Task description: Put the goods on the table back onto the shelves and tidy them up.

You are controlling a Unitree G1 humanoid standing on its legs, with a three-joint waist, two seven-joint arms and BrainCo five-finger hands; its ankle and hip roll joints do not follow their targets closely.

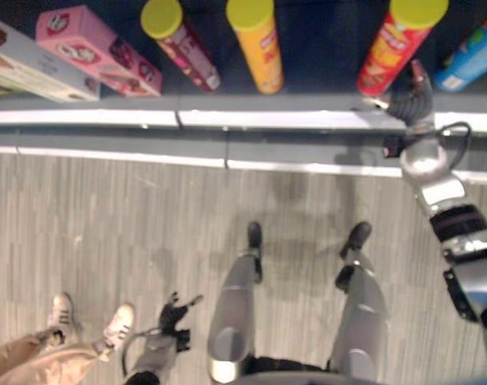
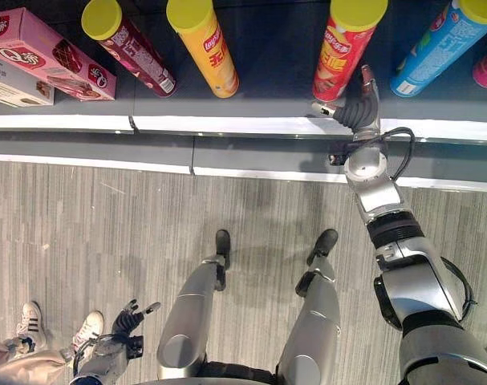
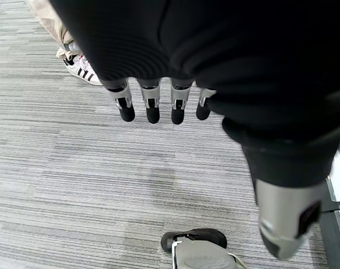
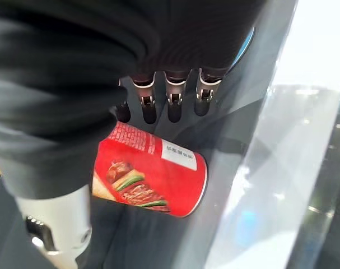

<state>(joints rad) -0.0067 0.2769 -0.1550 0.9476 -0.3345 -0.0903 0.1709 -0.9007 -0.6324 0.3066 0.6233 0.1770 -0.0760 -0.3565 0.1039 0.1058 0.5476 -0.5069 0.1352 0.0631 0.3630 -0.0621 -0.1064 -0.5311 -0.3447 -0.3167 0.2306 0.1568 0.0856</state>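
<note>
A: What's nearest?
B: At 7 o'clock the left robot hand [image 2: 129,321] hangs low over the grey floor [image 2: 107,233], fingers straight and apart, holding nothing; a person's white shoes [image 2: 58,325] stand just beside it.
A: And further out?
B: At 1 o'clock the right robot hand [image 2: 357,108] reaches over the shelf edge [image 2: 227,124], just beside the base of the red can [image 2: 343,48]; its fingers are straight, not clamped on it.
A: Beyond that?
B: On the shelf from 10 to 2 o'clock: pink box [image 2: 46,52], maroon can [image 2: 131,48], yellow can [image 2: 204,48], red can, blue can [image 2: 440,44]
</note>
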